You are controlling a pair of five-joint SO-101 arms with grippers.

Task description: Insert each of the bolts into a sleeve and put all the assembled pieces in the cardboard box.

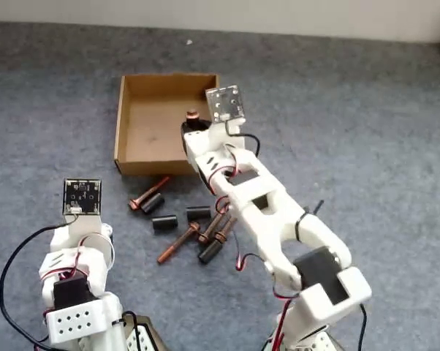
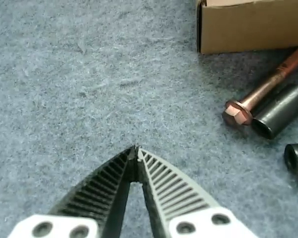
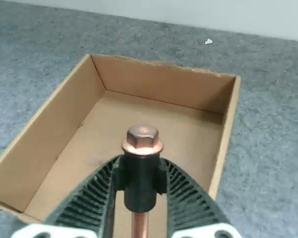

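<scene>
Right fingers [image 3: 92, 198] are clamped snug on a dark sleeve [image 3: 140, 183] with a copper bolt [image 3: 142, 140] through it. The hex head sits just past the fingertips and the shank sticks out the back end, between the two fingers. That assembled piece hangs over the inside of the cardboard box [image 3: 154, 82], with the brown box floor right under the fingertips.

Left fingers [image 2: 109, 183] are pinched together at the tips with nothing in them, low over the grey fuzzy surface [image 2: 89, 74]. Out ahead of those fingertips and off to one side lies a loose bolt [image 2: 268, 89] snug against an open-ended sleeve [image 2: 282, 111]. A second sleeve [image 2: 297, 157] closer to the fingers is cut off by the frame edge. One box corner [image 2: 253, 29] sits beyond them.

From the high view, the rest of the parts pile [image 1: 177, 245] is scattered on the surface between the left fingers and the right arm. The right arm [image 1: 256, 201] passes beside one end of that pile. It hides part of the box wall under the right fingers.
</scene>
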